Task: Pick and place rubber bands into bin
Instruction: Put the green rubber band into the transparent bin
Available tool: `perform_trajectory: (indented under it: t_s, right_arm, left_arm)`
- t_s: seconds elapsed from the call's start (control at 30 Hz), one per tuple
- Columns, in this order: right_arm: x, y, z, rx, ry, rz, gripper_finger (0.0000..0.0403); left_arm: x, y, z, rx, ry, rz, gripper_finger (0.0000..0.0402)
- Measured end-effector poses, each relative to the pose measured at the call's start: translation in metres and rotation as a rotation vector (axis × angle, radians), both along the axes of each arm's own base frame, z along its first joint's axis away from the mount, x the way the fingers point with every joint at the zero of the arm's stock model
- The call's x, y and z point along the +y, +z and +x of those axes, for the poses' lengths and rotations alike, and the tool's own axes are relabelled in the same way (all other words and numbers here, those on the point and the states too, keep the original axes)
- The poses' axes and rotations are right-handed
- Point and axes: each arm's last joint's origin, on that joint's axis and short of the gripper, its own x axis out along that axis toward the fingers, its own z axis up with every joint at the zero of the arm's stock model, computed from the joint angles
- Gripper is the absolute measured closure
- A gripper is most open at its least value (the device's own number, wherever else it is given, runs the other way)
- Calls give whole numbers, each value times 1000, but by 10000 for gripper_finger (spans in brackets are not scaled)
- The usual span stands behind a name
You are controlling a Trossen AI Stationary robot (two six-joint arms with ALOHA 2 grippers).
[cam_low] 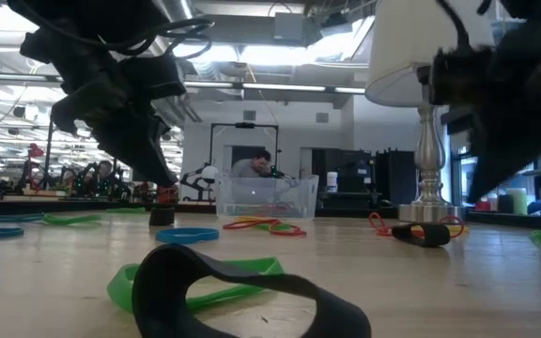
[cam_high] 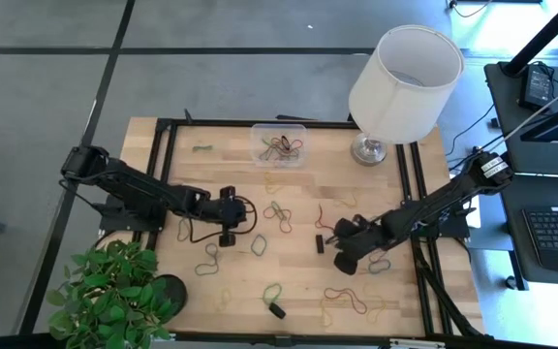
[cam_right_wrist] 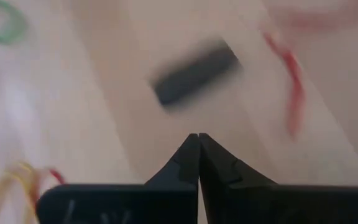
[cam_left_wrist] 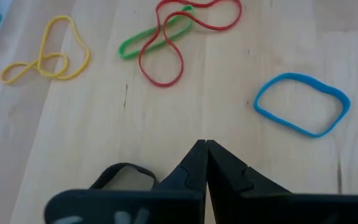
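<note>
Rubber bands in several colours lie scattered flat on the wooden table [cam_high: 231, 155]. The clear bin [cam_high: 279, 145] stands near the far edge with a few bands in it; it also shows in the low view [cam_low: 266, 199]. My left gripper [cam_high: 235, 221] is shut, low over the table left of centre, pointing toward the table's right. Ahead of its tips [cam_left_wrist: 205, 146] lie a red and green tangle [cam_left_wrist: 166, 43], a blue band [cam_left_wrist: 302, 102] and a yellow band [cam_left_wrist: 45, 56]. A black loop [cam_left_wrist: 124, 174] shows beside its fingers. My right gripper [cam_high: 337, 250] is shut, just right of a small black block [cam_right_wrist: 194, 71].
A white lampshade on a metal foot [cam_high: 405, 78] stands at the far right corner. A potted plant [cam_high: 114, 291] sits at the near left corner. Another black block [cam_high: 277, 311] lies near the front edge beside a green band [cam_low: 205, 282]. A person sits in the room beyond.
</note>
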Motion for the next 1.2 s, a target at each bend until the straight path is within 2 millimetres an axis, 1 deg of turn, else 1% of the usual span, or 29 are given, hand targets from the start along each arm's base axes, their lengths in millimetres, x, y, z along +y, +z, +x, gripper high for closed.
perform_trajectory:
  t_s: [0.1, 0.2, 0.27, 0.37, 0.47, 0.53, 0.67, 0.83, 0.97, 1.1, 1.2]
  right_arm:
    - [-3, 5, -10, 199, -81, 21, 400]
    - [-3, 13, -20, 353, -140, 8, 400]
    - [-4, 16, -28, 428, -172, -30, 400]
    - [-8, 15, -37, 503, -200, -87, 393]
    - [-15, 7, -43, 505, -257, -155, 381]
    - [-20, 2, -43, 498, -284, -163, 371]
    - [-30, -10, -42, 473, -328, -133, 346]
    - [-37, -21, -36, 396, -298, -90, 309]
    - [-41, -27, -37, 390, -306, -48, 288]
    - [-42, -30, -40, 398, -306, -51, 288]
    - [-42, -29, -39, 399, -287, -51, 317]
  left_arm:
    - [0, 0, 0, -4, 0, 0, 399]
    - [0, 1, 1, -17, -6, 0, 400]
    - [0, 1, 1, -18, -7, 1, 401]
    - [0, 1, 1, -20, -7, 1, 399]
    - [0, 2, 2, -28, -7, -1, 400]
    - [0, 2, 3, -39, -6, -2, 401]
    - [-1, 3, 3, -44, -5, -4, 399]
    - [-1, 3, 3, -45, 0, -9, 400]
    - [0, 2, 3, -45, 5, -14, 399]
    - [0, 2, 3, -45, 7, -14, 400]
    - [-1, 2, 3, -45, 7, -14, 401]
